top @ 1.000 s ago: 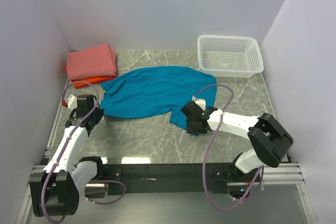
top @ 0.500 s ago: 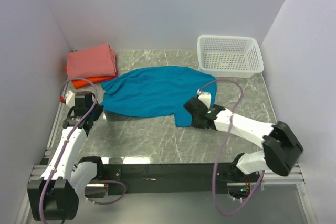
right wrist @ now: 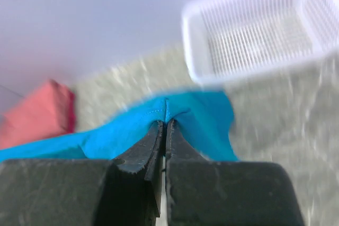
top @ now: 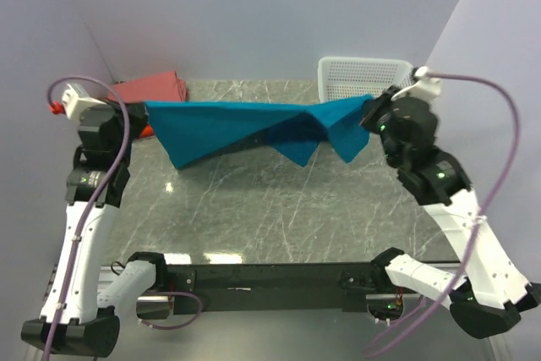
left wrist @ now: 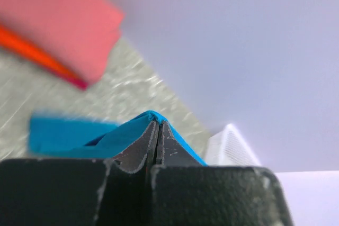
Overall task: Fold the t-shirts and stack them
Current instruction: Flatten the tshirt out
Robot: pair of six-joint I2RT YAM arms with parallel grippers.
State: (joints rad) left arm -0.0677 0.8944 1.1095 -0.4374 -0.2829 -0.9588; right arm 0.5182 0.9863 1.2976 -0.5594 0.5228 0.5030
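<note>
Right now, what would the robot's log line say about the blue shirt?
left gripper: shut on teal t-shirt | right gripper: shut on teal t-shirt | state: stretched between them, not folded

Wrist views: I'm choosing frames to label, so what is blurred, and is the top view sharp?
Left wrist: left pincer crisp, pink folded shirt and teal shirt behind it blurred. Right wrist: right pincer crisp, basket and table smeared. Top external: sharp, evenly lit, pale glare on the table's near edge.
</note>
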